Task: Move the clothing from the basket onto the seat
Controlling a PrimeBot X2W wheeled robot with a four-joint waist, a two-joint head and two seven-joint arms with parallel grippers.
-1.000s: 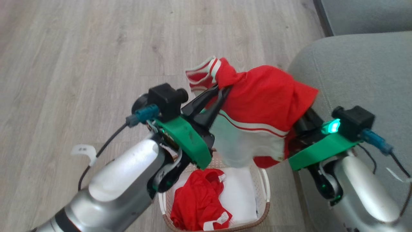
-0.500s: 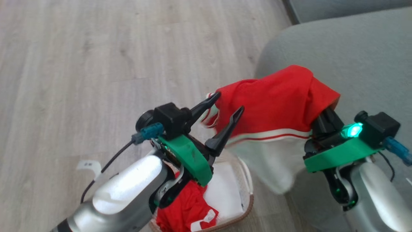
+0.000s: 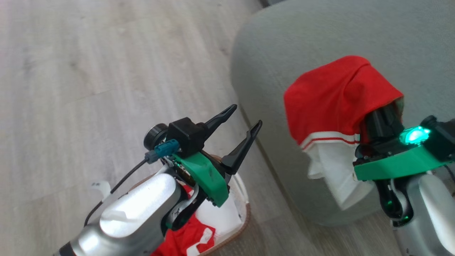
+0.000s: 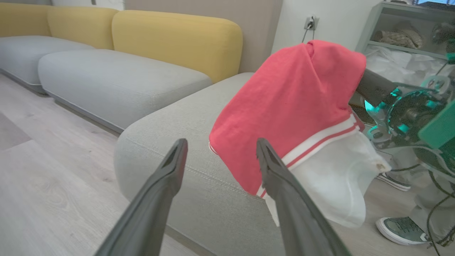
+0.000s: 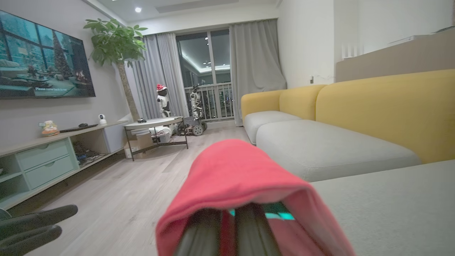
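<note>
Nearest the robot, the small cream-white perforated plastic basket with a brown woven-look rim [image 3: 245, 222] sits on the pale wood-look floor [image 3: 89, 71]. One bright red thin sports garment with white trim [image 3: 174, 243] lies crumpled inside it, partly hidden under the left forearm, so that one's left to go. Just above, the left gripper [image 3: 246, 114] has its two long dark fingers spread wide with nothing between them, pointing toward the sofa. Further over, the right gripper [image 5: 231, 227] has its fingers pressed together. The right wrist view shows a sliver of red cloth pinched between them, and the second red garment, thin fabric with white stripes and a white panel [image 3: 330, 96], is draped over them like a hood. It hangs above the rounded edge of the big grey-green fabric seat cushion [image 3: 302, 35], white panel dangling down the cushion's side, not laid on it yet. My take: this stuff is light, floppy and a bit slick, so it sags wherever it wants and could slip off smooth fingers, but there's nothing to break. For the one in the basket I'd pinch a bunched fold near the top of the heap rather than a single edge, so it lifts as one lump clear of the rim. Behind the cushion are more grey seats with yellow backrests [image 4: 177, 39].
</note>
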